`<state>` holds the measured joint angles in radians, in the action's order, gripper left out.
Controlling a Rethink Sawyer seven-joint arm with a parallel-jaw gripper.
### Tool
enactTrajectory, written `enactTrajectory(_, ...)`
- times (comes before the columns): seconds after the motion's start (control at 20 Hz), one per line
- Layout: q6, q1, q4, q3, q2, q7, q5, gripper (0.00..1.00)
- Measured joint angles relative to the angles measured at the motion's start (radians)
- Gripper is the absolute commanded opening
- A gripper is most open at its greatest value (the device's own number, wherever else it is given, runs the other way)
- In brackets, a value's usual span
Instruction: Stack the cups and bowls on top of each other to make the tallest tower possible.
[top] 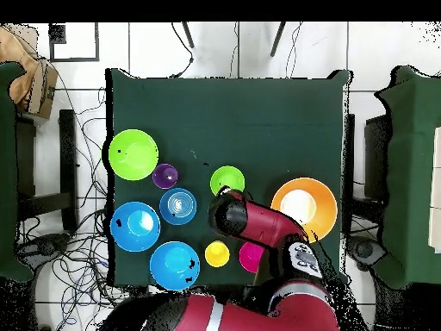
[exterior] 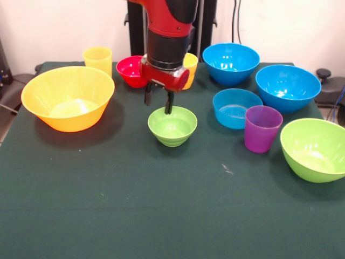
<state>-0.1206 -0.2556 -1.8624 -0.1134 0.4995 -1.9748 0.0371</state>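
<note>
My gripper (exterior: pixel 159 100) hangs open at the far rim of the small green bowl (exterior: pixel 172 128) (top: pixel 227 180), one finger (exterior: pixel 169 103) over the rim and the other outside it. The huge orange-yellow bowl (exterior: pixel 70 120) (top: pixel 303 207) sits at the left. A yellow cup (exterior: pixel 97 58), the small red bowl (exterior: pixel 129 70) and a second yellow cup (exterior: pixel 190 67), partly behind the arm, line the far edge. Right of centre are two large blue bowls (exterior: pixel 230 67) (exterior: pixel 287 91), a shallow blue bowl (exterior: pixel 236 110), the purple cup (exterior: pixel 262 129) and the lime green bowl (exterior: pixel 315 156). Each stands alone.
The green table cloth (exterior: pixel 161 216) stretches bare toward the near edge. In the overhead view, cables (top: pixel 82 172) and chairs (top: pixel 34 198) surround the table, and my arm (top: pixel 258 226) covers part of the red bowl.
</note>
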Motion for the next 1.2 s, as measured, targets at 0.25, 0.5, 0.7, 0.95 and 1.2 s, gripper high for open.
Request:
enactTrajectory(0.25,0.014,-0.002,0.023,-0.002,-0.034,0.0,0.0,1.0)
enactTrajectory(0.5,0.039,-0.003,0.05,-0.004,-0.073,0.0,0.0,1.0)
enactTrajectory(0.7,0.056,-0.003,0.072,-0.008,-0.101,0.0,0.0,1.0)
enactTrajectory(0.95,0.059,-0.001,0.077,-0.012,-0.106,0.0,0.0,1.0)
enactTrajectory(1.2,0.059,0.001,0.078,-0.021,-0.106,0.0,0.0,1.0)
